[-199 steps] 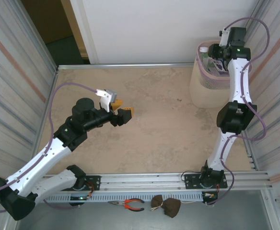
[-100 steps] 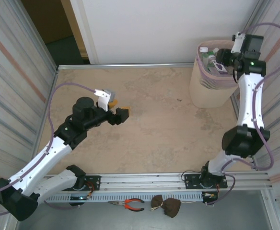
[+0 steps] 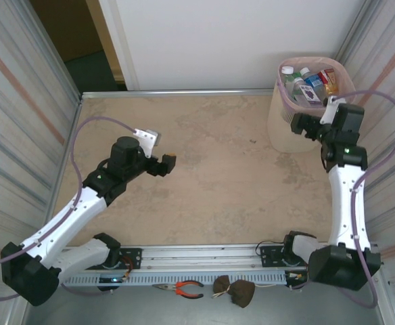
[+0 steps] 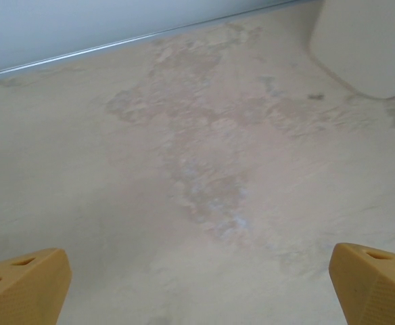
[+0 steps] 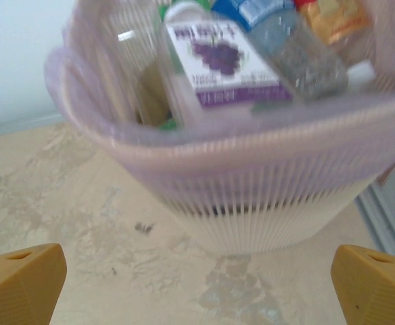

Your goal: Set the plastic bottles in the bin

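While both stand spread and empty, right hand (image 3: 304, 127) sits just beside the bin (image 3: 282, 128), left hand (image 3: 165, 164) well apart. Plastic bottles (image 3: 306, 87): heaped inside, apparently all. Hazard: a careless right-arm swing tipping the bin.

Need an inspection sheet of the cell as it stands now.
Surface: beige mottled table, stained patches.
Job's things: plastic bottles lying in the bin, which stands at the far right corner.
Clutter: orange-handled pliers and brown pouch on the near ledge.
Grippers: left gripper open, holding nothing; right gripper open, facing the bin.
Cables: purple cables looping off both arms.
Surroundings: white rear wall, ribbed side panels.
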Controlling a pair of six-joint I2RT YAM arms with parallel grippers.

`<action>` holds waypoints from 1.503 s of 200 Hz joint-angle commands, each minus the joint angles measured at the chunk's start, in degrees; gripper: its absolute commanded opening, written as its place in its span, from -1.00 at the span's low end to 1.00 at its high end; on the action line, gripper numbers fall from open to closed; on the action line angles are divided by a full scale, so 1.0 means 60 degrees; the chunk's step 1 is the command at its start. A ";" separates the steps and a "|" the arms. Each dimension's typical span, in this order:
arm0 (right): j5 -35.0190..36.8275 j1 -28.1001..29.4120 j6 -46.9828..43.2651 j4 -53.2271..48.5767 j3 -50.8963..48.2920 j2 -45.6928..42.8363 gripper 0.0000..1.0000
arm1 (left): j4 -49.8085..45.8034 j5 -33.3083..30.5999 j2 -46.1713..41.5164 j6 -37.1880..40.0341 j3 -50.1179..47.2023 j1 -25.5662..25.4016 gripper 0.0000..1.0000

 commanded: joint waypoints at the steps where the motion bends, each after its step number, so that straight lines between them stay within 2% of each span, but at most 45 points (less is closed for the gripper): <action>1: 0.0223 0.0146 0.0329 0.1091 -0.1379 -0.0506 0.98 | 0.0058 -0.1406 -0.0314 0.0550 -0.0588 0.0233 0.97; 50: 0.0609 0.0262 0.0338 0.4513 -0.5001 -0.0296 0.98 | 0.1740 -0.2408 -0.0889 0.0531 -0.2465 0.1209 0.97; 75: 0.1163 0.0321 0.0529 0.6515 -0.6314 0.0220 0.98 | 0.2553 -0.2364 -0.0600 0.0119 -0.3325 0.2251 0.97; 82: 0.1311 0.0332 0.0658 0.7105 -0.6662 0.0392 0.98 | 0.1958 -0.2211 -0.0452 -0.0221 -0.3042 0.2672 0.97; 96: 0.1572 0.0426 0.0768 0.8300 -0.7216 0.0831 0.98 | 0.2419 -0.1903 -0.0207 0.0074 -0.3110 0.3087 0.97; 112: 0.1786 0.0625 0.0683 0.9338 -0.7510 0.1417 0.98 | 0.4054 -0.2044 -0.0064 0.0753 -0.3733 0.3146 0.97; 120: 0.1948 0.0766 0.0651 0.9251 -0.7366 0.1550 0.98 | 0.4991 -0.2080 0.0061 0.1139 -0.4108 0.3183 0.97; 134: 0.1726 0.0862 0.0627 1.0290 -0.7530 0.1854 0.98 | 0.6342 -0.2093 0.0471 0.1544 -0.4644 0.3346 0.97; 170: 0.1427 0.0993 0.0586 1.2041 -0.7498 0.2985 0.98 | 0.8749 -0.0810 0.1665 0.1633 -0.5140 0.4218 0.97; 185: 0.1263 0.1004 0.0522 1.2095 -0.7329 0.3439 0.98 | 0.9916 -0.0145 0.2276 0.1499 -0.5249 0.4586 0.97; 203: 0.1180 0.1229 0.0204 1.2555 -0.7355 0.3869 0.98 | 0.9894 0.0795 0.2968 0.1146 -0.4769 0.5055 0.97; 225: 0.1083 0.1325 0.0055 1.3108 -0.7339 0.4448 0.98 | 1.0410 0.1246 0.4063 0.1179 -0.4468 0.5094 0.97; 234: 0.1063 0.1344 0.0037 1.2680 -0.7211 0.4360 0.98 | 1.0671 0.1432 0.4459 0.1274 -0.4442 0.5100 0.97; 250: 0.1426 0.1555 -0.0103 1.2561 -0.7115 0.4422 0.98 | 1.0975 0.1662 0.5006 0.1384 -0.4290 0.5119 0.97; 260: 0.1500 0.1594 -0.0127 1.2596 -0.7115 0.4427 0.98 | 1.0347 0.1862 0.4966 0.1450 -0.3988 0.5112 0.97; 266: 0.1488 0.1594 -0.0118 1.2582 -0.7111 0.4418 0.98 | 0.9943 0.1827 0.4883 0.1415 -0.3903 0.5109 0.97; 300: 0.1455 0.1553 -0.0097 1.2530 -0.7094 0.4414 0.98 | 1.0021 0.1508 0.5017 0.1308 -0.3842 0.5101 0.97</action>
